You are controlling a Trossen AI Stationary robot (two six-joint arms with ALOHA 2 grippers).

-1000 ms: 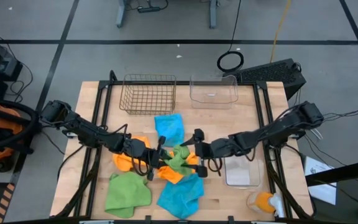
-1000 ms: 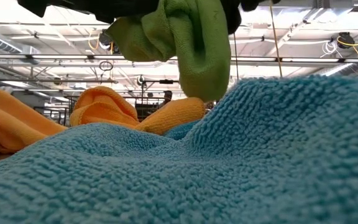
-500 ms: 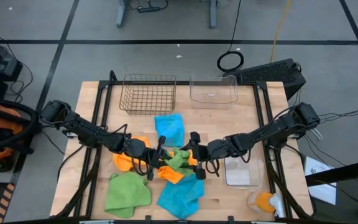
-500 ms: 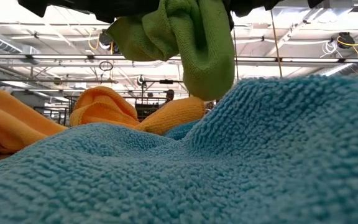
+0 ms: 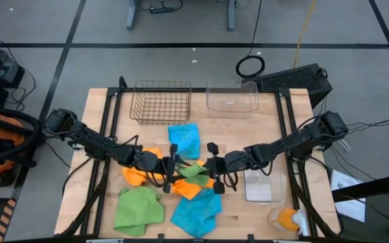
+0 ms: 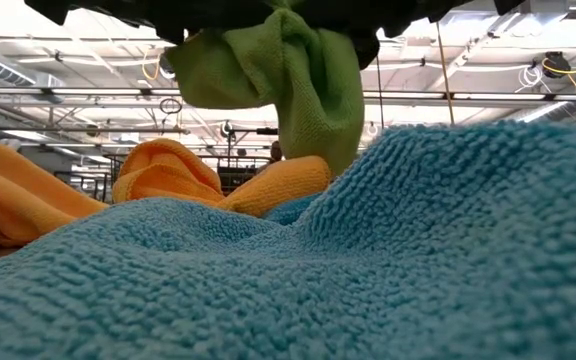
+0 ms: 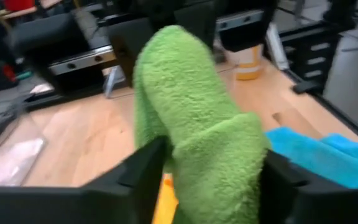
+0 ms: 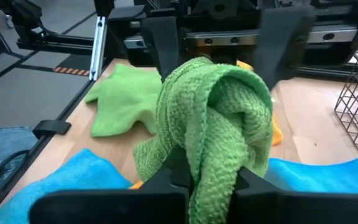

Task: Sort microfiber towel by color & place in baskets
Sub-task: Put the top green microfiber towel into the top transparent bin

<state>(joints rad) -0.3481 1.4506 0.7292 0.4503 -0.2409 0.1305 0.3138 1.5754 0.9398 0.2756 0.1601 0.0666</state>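
Left jaws: spread either side of the green towel — letting go, by the look of it.
Right jaws: pinching that towel at counter centre.
Baskets: wire basket at 11 o'clock, clear bin at 1, another bin at 4 — all empty.
Progress: nothing sorted; green, orange, blue towels remain.

A light wooden counter stands on a grey floor crossed by dark lines. Overhead run ceiling beams with lamps.
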